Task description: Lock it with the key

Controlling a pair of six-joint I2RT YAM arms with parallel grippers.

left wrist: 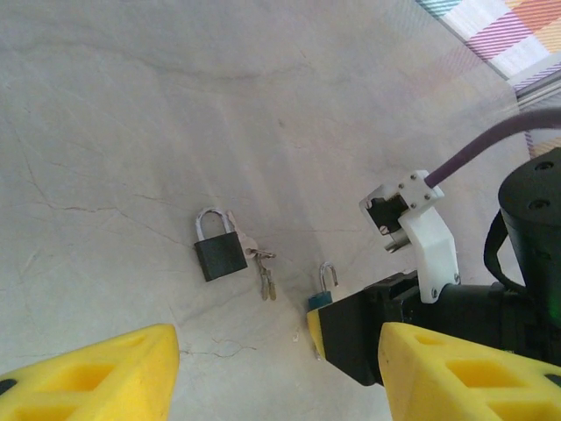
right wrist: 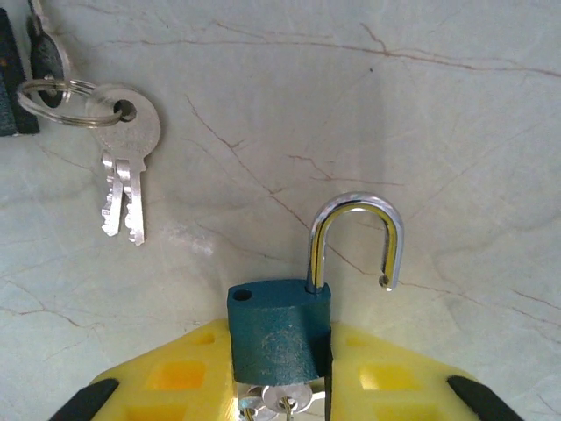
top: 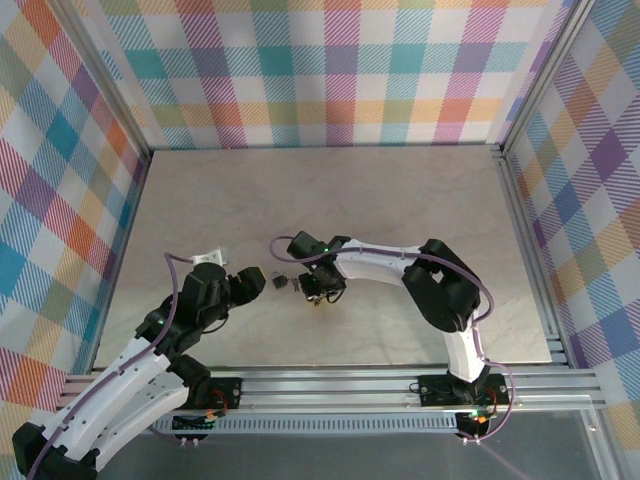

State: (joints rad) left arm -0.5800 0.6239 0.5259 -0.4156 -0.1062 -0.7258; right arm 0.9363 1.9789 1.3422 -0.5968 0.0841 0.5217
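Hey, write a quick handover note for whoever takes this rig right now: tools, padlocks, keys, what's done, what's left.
Left tool: open, empty, over the table near the black padlock.
Right tool: shut on the teal padlock.
Teal padlock: shackle open, key apparently in its base.
Black padlock: shackle closed, lying flat, ringed keys beside it.
Done: teal padlock gripped.
Left: close the shackle, turn the key.
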